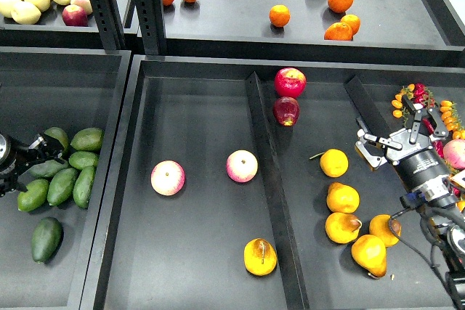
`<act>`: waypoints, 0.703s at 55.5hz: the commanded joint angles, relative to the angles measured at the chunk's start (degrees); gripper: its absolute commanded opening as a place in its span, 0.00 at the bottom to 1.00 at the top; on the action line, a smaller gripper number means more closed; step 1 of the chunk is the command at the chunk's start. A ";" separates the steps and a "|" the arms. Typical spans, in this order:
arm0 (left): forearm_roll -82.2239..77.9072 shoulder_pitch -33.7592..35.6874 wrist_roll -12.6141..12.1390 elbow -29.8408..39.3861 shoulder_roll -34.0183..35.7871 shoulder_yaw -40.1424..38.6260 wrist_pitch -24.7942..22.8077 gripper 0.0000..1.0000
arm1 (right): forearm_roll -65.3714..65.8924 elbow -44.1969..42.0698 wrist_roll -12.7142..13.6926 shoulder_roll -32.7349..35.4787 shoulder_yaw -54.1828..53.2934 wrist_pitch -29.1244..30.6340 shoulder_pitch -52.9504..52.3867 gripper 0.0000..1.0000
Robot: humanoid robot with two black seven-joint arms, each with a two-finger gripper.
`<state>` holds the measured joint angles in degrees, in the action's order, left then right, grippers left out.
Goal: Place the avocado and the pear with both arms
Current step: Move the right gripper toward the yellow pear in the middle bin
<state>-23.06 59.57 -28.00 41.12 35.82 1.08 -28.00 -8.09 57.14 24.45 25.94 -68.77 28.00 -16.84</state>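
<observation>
The dark green avocado [46,239] lies alone on the floor of the left bin, below the pile of lighter avocados [71,170]. My left gripper [42,149] is open and empty at the pile's left edge, well above the dark avocado. The blotched pear [260,256] lies at the front of the middle bin, beside the divider [263,143]. My right gripper [391,134] is open and empty over the right bin, far right of that pear and above the plain pears [343,197].
Two pink-yellow apples [168,178] [242,166] lie in the middle bin. Two red apples [290,82] sit at the back of the right bin. Small mixed fruit [443,117] lies at the far right. Oranges [280,15] are on the back shelf.
</observation>
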 commanded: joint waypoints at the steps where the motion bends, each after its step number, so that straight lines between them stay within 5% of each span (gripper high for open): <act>1: -0.15 -0.68 0.00 0.01 -0.22 -0.99 0.00 1.00 | 2.46 0.52 1.92 3.23 9.87 0.00 -4.42 1.00; 39: 0.03 -3.50 0.00 1.06 -0.40 -5.74 0.00 1.00 | 16.35 -1.41 3.55 0.60 61.21 0.00 -28.51 1.00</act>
<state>-23.10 56.08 -28.00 42.00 35.36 -4.46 -28.00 5.83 57.68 28.00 29.03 -11.95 28.00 -43.03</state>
